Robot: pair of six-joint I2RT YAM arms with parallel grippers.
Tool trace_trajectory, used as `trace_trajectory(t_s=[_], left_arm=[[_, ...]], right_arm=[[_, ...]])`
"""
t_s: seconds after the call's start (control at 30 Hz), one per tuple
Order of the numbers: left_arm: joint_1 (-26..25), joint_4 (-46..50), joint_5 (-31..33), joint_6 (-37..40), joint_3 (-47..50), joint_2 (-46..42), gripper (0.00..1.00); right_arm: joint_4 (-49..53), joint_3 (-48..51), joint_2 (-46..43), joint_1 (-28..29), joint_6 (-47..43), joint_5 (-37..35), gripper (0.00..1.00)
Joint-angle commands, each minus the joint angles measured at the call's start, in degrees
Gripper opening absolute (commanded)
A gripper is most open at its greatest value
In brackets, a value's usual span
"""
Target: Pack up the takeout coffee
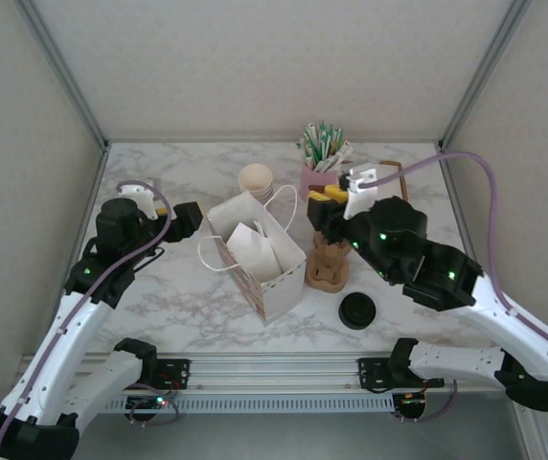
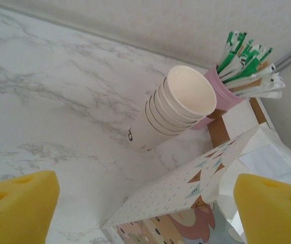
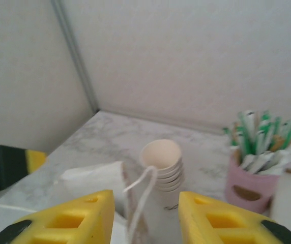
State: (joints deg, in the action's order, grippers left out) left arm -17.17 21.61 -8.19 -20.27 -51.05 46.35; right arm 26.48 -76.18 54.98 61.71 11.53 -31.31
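While the right hand hangs spread and empty beside the paper bag, the stack of empty paper cups stands behind it on the worktop, well apart from the spread left hand.

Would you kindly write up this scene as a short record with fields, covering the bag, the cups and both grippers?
surface: marble-patterned table
paper bag: upright, open, mid-table, white paper inside
cream cup stack: lidless, behind the bag
pink holder: full of wrapped sticks, right of the cups
cardboard carrier: right of the bag
black lid: round, near right; cannot tell from above whether a cup is beneath
left gripper: open, left of the bag
right gripper: open, right of the bag
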Motion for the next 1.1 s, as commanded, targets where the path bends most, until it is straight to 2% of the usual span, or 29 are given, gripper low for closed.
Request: trace_trajectory(t_s=[0.0,0.1,0.23,0.37,0.53,0.67,0.73,0.83,0.97,1.07], left_arm=[[-0.49,-2.67,3.92,0.79,1.44,-2.29,0.99],[-0.50,-3.19,6.68,0.89,2.26,-3.39,1.00],[-0.43,-3.28,17.56,-2.56,3.84,-5.19,1.00],[-0.43,-4.63,28.40,-1.40,6.58,-7.73,1.00],[-0.45,-6.36,36.27,0.91,8.57,-8.91,1.00],[-0.40,-8.66,36.88,1.75,9.87,-8.18,1.00],[-0.31,-10.30,37.41,3.41,11.03,-7.78,1.00],[-0.08,-13.84,39.32,7.43,13.32,-7.22,1.00],[0.14,-19.88,38.06,9.55,17.64,-6.71,1.00],[0.64,-24.06,35.88,10.61,20.43,-5.37,1.00]], right_arm=[[-6.31,4.11,-4.97,0.14,-7.59,-9.38,0.39],[-9.87,8.44,-10.04,-0.66,-11.22,-12.19,0.40],[-16.42,15.67,-17.33,-2.89,-13.55,-17.02,0.42],[-23.04,24.11,-24.12,-7.98,-16.01,-17.59,0.44],[-26.91,32.85,-26.38,-17.03,-17.88,-15.32,0.51],[-30.51,39.63,-24.40,-23.23,-19.35,-11.42,0.56],[-31.78,43.03,-24.42,-25.10,-20.59,-7.01,0.75],[-37.65,48.04,-24.53,-27.79,-20.26,-5.93,0.89],[-40.98,51.84,-22.91,-33.48,-16.50,-4.79,0.93],[-41.39,54.73,-20.49,-38.00,-13.13,-1.43,0.93]])
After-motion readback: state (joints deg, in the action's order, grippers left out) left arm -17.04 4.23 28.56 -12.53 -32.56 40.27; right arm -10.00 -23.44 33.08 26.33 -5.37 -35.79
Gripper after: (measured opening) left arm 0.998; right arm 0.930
